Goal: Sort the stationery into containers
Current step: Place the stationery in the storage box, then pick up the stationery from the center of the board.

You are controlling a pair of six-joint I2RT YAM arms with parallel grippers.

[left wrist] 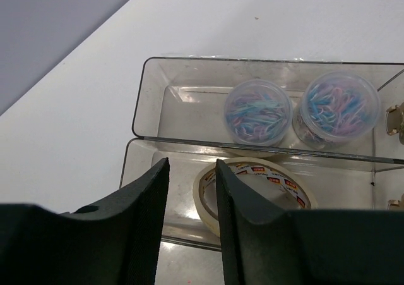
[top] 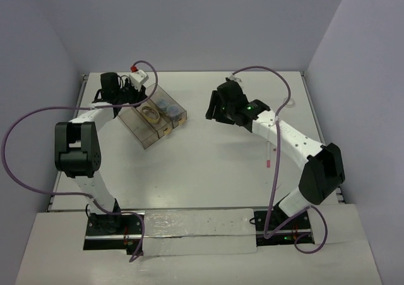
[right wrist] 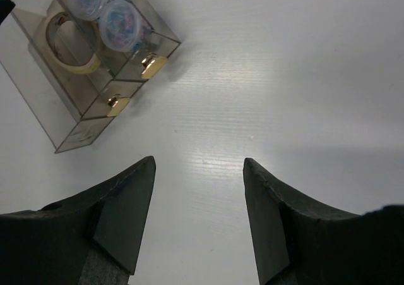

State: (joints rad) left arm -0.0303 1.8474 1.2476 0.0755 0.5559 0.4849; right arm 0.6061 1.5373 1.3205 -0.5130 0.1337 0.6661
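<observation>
The containers (top: 144, 135) are three clear bins joined side by side at the back left. The far bin holds two round tubs of coloured paper clips (left wrist: 259, 111). A roll of tape (left wrist: 278, 177) lies in the middle bin (left wrist: 136, 165). My left gripper (left wrist: 191, 165) hangs over the bins' end with its jaws apart and nothing between them. It shows at the bins' left end in the top view (top: 120, 98). My right gripper (right wrist: 199, 162) stands open over bare table, right of the bins (right wrist: 76, 139). A thin white pen with a red tip (top: 270, 153) lies beside the right forearm.
The white piece with a red cap (top: 139, 75) at the back left is part of my left gripper. Purple cables loop off both arms. Walls close in the table on three sides.
</observation>
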